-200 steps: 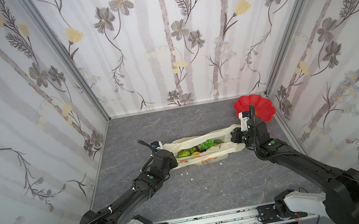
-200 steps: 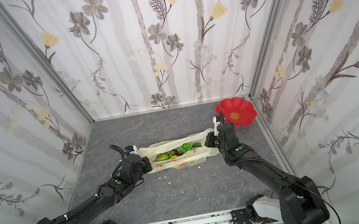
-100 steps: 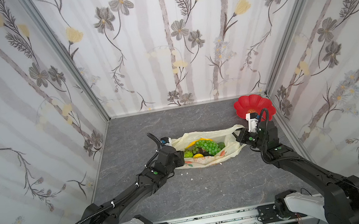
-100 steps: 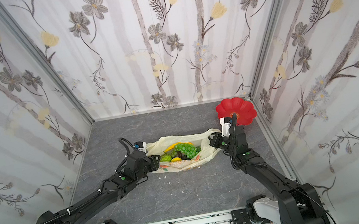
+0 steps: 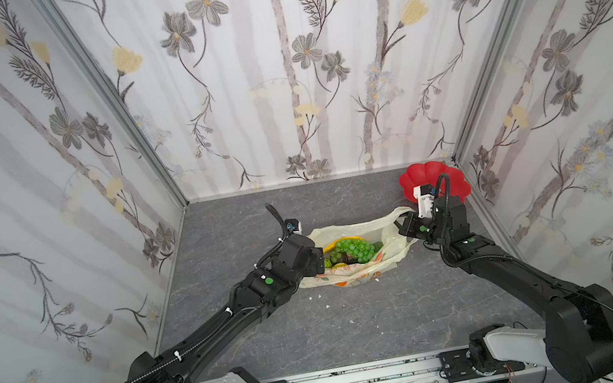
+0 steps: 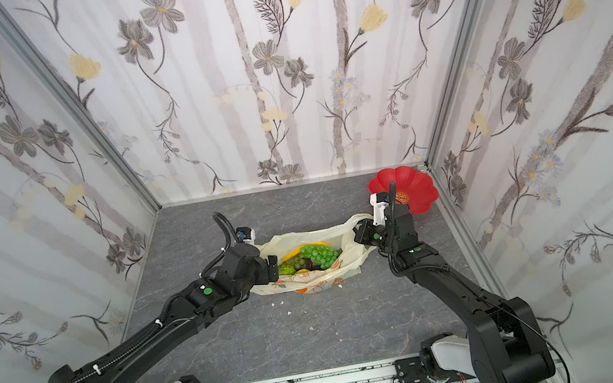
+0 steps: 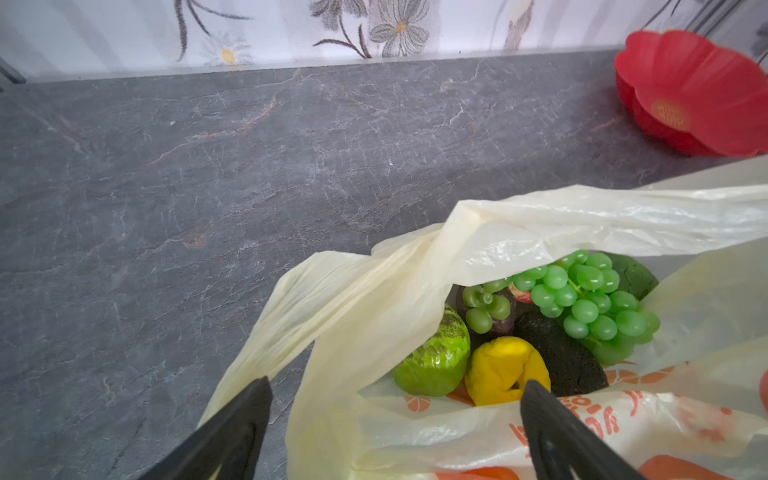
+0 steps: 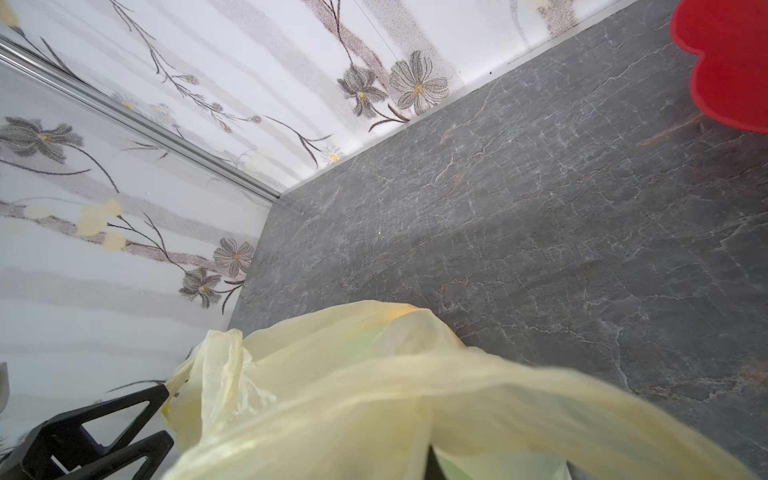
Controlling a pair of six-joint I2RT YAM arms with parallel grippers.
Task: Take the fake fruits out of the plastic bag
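Observation:
The plastic bag (image 5: 356, 272) (image 6: 311, 282) lies mid-table with its mouth gaping. Inside sit the fake fruits: a green grape bunch (image 7: 590, 299) (image 5: 354, 250), a bumpy green ball (image 7: 432, 361), a yellow piece (image 7: 498, 370) and a dark avocado (image 7: 561, 357). My left gripper (image 7: 395, 419) (image 5: 320, 259) is open at the bag's left end, its fingers astride the loose plastic rim. My right gripper (image 5: 403, 227) (image 6: 358, 234) is shut on the bag's right handle, which it holds raised. In the right wrist view the pale plastic (image 8: 374, 395) hides its jaws.
A red flower-shaped plate (image 5: 417, 182) (image 7: 698, 95) stands in the back right corner, just behind the right gripper. Small white crumbs (image 5: 328, 306) lie in front of the bag. Flowered walls close in three sides.
My left gripper has opened, let go of the bag's left handle and moved right to the mouth. The right gripper pulled its handle right. The bag has bunched up and gapes wider.

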